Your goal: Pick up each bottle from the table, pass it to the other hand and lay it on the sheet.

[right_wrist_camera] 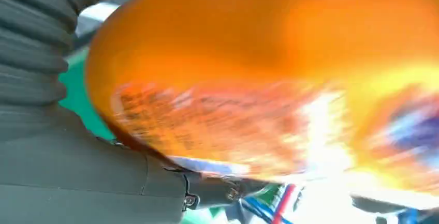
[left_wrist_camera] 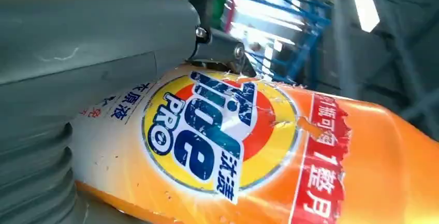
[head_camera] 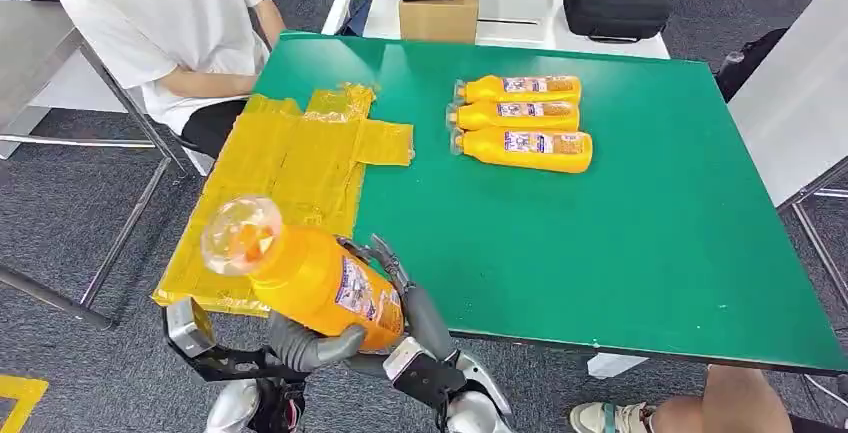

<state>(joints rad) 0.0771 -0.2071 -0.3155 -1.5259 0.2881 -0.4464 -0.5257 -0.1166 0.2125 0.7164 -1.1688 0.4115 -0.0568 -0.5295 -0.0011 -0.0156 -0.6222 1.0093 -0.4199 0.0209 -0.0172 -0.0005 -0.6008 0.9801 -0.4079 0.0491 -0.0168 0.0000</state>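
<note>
Here the orange plastic detergent bottle [head_camera: 305,278] sits gripped in the left hand's fingers, left hand [head_camera: 305,346] beneath it, right hand [head_camera: 405,298] beside it, near the green tabletop [head_camera: 620,243] edge. Beyond the fingers lie the crinkled yellow plastic sheet [head_camera: 290,178], three more orange bottles [head_camera: 522,121], and grey carpet floor [head_camera: 80,243].

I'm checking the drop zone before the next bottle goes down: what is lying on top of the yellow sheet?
The yellow sheet looks bare and crinkled. The held bottle hangs in front of its near corner, so that patch is covered and cannot be checked.
</note>
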